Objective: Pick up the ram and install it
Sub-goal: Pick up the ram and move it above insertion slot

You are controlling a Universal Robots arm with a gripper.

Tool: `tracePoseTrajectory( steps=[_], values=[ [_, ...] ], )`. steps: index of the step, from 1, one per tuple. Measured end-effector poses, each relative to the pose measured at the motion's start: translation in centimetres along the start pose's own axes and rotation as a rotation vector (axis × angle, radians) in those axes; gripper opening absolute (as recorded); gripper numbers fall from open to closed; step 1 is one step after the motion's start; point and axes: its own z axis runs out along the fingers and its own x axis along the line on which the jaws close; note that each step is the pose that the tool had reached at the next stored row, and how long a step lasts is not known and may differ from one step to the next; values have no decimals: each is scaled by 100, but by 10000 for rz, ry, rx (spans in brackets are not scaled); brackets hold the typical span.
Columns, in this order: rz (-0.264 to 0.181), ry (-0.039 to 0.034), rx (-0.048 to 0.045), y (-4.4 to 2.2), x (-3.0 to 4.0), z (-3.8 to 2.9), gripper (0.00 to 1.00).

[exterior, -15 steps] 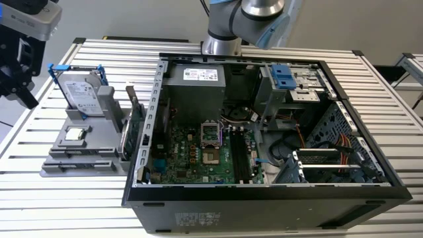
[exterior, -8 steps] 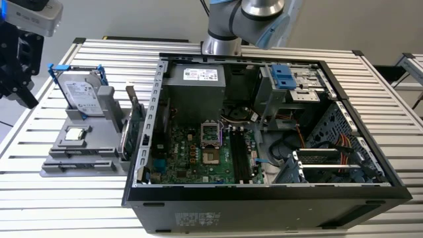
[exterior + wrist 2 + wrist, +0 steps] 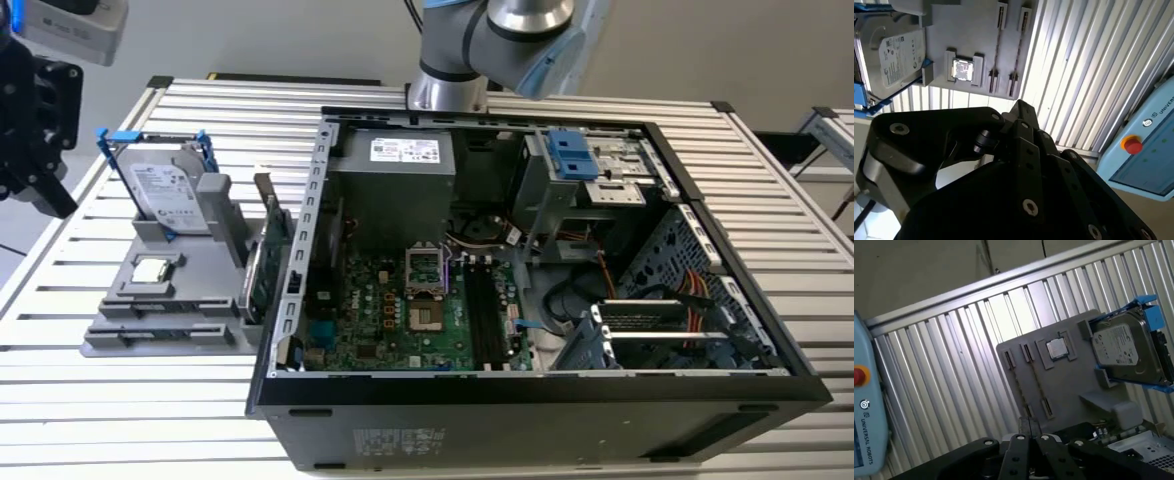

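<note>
Currently your gripper [image 3: 1029,427] hangs clenched, empty, well apart from the ram [image 3: 254,283], upright in the tray [image 3: 147,340] beside a larger card [image 3: 280,240]. Come down on the ram closed and you may knock it or snag that card.

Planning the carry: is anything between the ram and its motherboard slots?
Yes. The metal side wall of the open black computer case rises between the thin dark-green ram stick and the long black memory slots.

A slatted metal table [image 3: 134,420] carries an open computer case [image 3: 534,430] and, just beside it on the exterior view's left, a grey parts stand [image 3: 154,338].
</note>
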Motion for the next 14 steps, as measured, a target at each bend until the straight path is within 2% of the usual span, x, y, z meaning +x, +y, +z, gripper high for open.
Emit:
tracePoseTrajectory(
  steps=[6,14],
  values=[
    [-618,25,-16,2,-5,0,0],
    [-752,31,-20,2,-5,0,0]
  ],
)
